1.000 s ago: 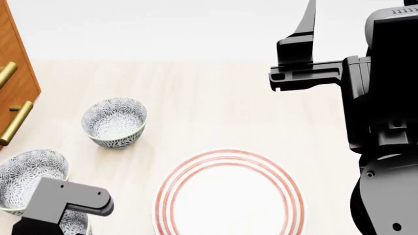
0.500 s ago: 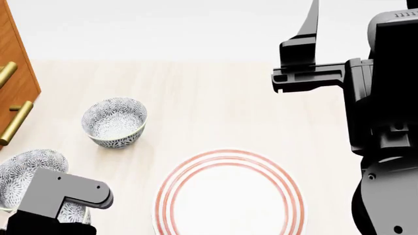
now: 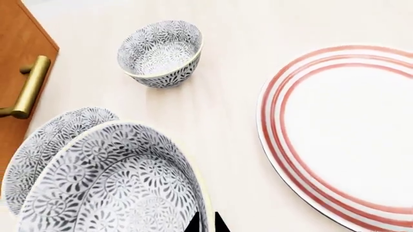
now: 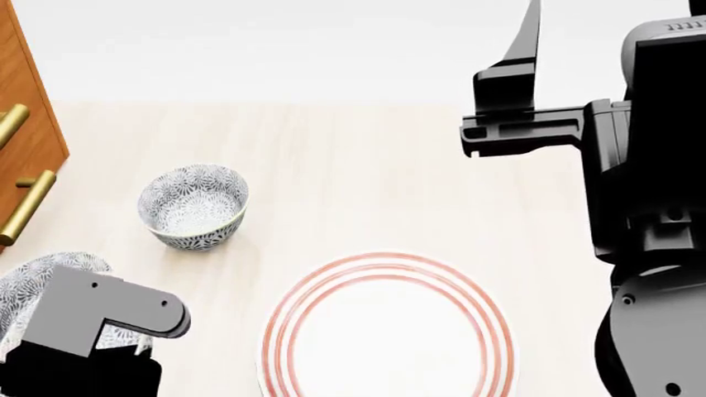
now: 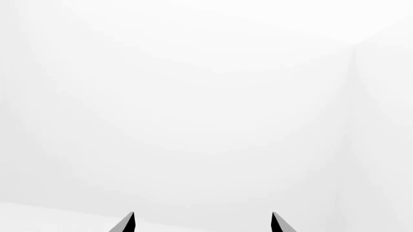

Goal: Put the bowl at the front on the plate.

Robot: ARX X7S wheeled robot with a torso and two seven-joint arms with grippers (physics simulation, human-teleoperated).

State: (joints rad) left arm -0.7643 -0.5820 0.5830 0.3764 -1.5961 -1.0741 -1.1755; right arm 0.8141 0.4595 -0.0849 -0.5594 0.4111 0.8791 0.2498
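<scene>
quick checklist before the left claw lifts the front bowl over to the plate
1. Left claw on the rim of the front bowl: ok, tips close together at the rim.
2. Grip firm: cannot tell, tips mostly out of view.
3. Plate bare: ok.
4. Neighbouring bowl apart from the front one: not ok, they overlap or touch.
5. Far bowl off the path: ok.
6. Right claw open and raised away: ok.

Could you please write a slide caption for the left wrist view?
Left gripper at the front bowl's rim, two more bowls behind, plate alongside.
</scene>
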